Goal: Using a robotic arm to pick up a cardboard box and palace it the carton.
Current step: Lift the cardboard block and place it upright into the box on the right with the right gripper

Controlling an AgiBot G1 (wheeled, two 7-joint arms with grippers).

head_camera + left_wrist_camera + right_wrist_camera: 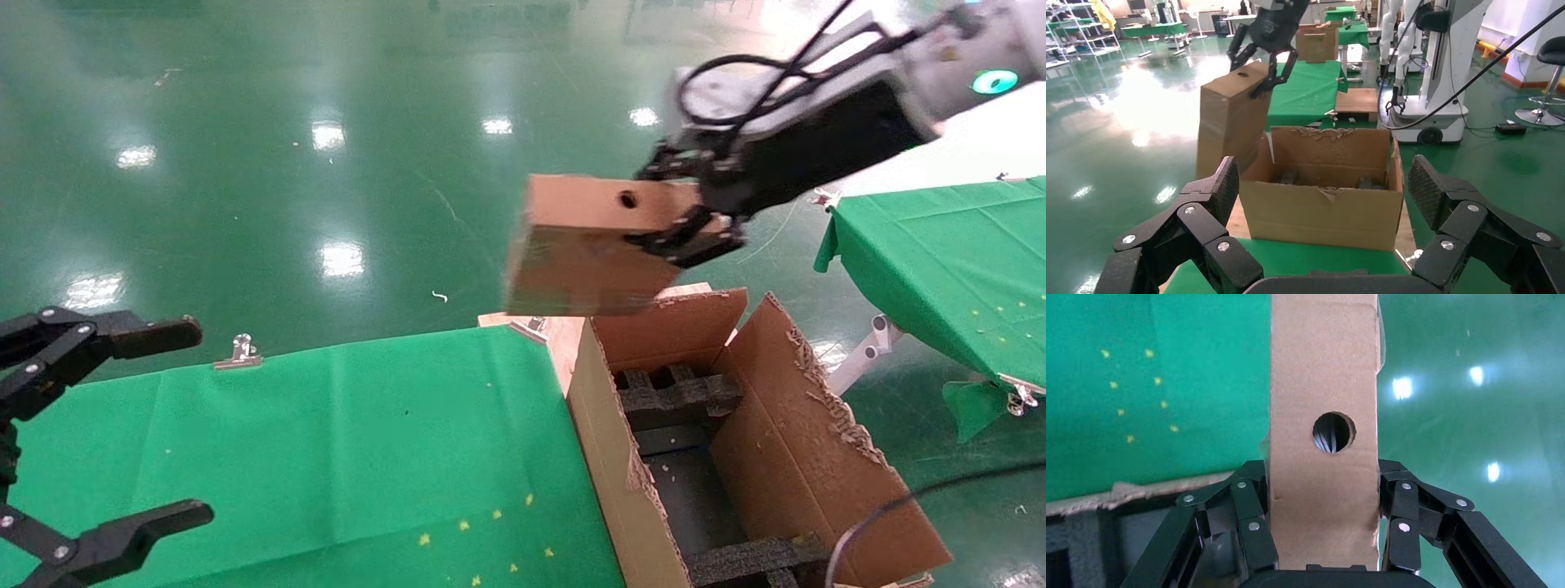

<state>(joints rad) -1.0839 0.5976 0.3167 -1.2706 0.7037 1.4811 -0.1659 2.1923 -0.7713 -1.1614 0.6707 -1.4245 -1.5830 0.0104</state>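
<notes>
My right gripper point(682, 214), on the white robotic arm with a teal ring point(994, 81), is shut on the cardboard box point(584, 245). It holds the box in the air above the far end of the carton point(768, 425). The box's narrow face with the round hole point(1333, 432) faces the right wrist camera, with the fingers point(1251, 517) clamped on both sides. The left wrist view shows the box point(1229, 119) hanging at the carton's left end, held by the right gripper point(1267, 64). Black foam inserts point(682, 396) lie inside the carton. My left gripper point(151, 420) is open and idle over the green table.
The carton stands against the green-clothed table point(343, 441), whose cloth is held by metal clips point(239, 353). A second green-clothed table point(948, 253) stands at the right. A black cable point(891, 506) crosses the carton's near corner. Glossy green floor lies beyond.
</notes>
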